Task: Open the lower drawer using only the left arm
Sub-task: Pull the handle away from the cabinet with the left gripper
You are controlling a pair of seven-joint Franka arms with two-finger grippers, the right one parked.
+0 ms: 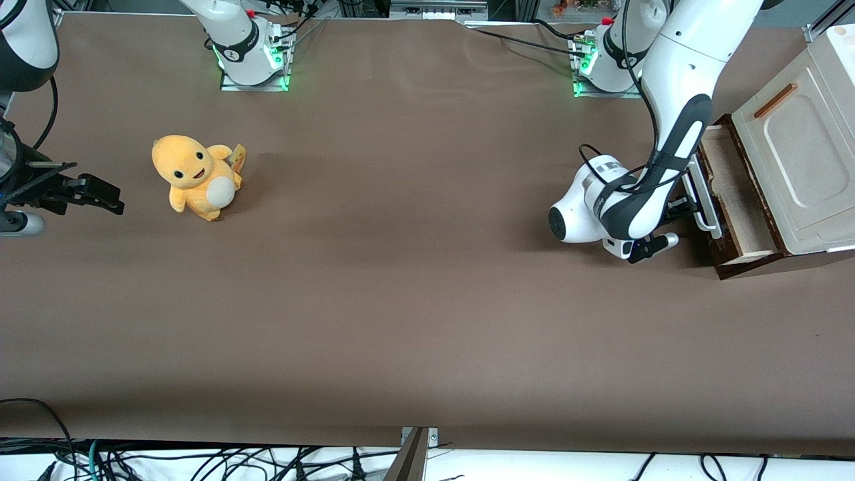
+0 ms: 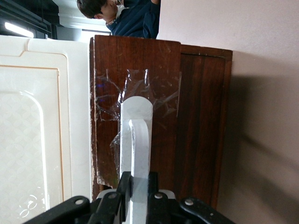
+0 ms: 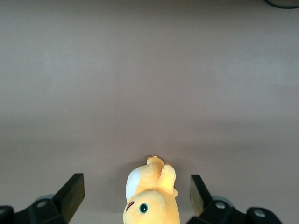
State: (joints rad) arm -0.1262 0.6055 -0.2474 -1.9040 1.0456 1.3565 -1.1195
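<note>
The lower drawer (image 1: 736,195) stands partly pulled out of the cabinet at the working arm's end of the table, its pale beige inside showing. Its dark brown front (image 2: 198,116) carries a white bar handle (image 2: 139,135), taped on with clear tape. My left arm (image 1: 674,127) reaches down in front of the drawer. Its black gripper (image 1: 682,207) is at the handle (image 1: 703,200). In the left wrist view the gripper (image 2: 139,181) is shut on the handle, with one finger (image 2: 123,186) pressed against each side of the bar.
The cream panel (image 1: 795,153) with a small orange-brown handle (image 1: 775,100) sits above the drawer. A yellow plush toy (image 1: 197,175) lies on the brown table toward the parked arm's end. A person (image 2: 128,16) shows past the cabinet in the left wrist view.
</note>
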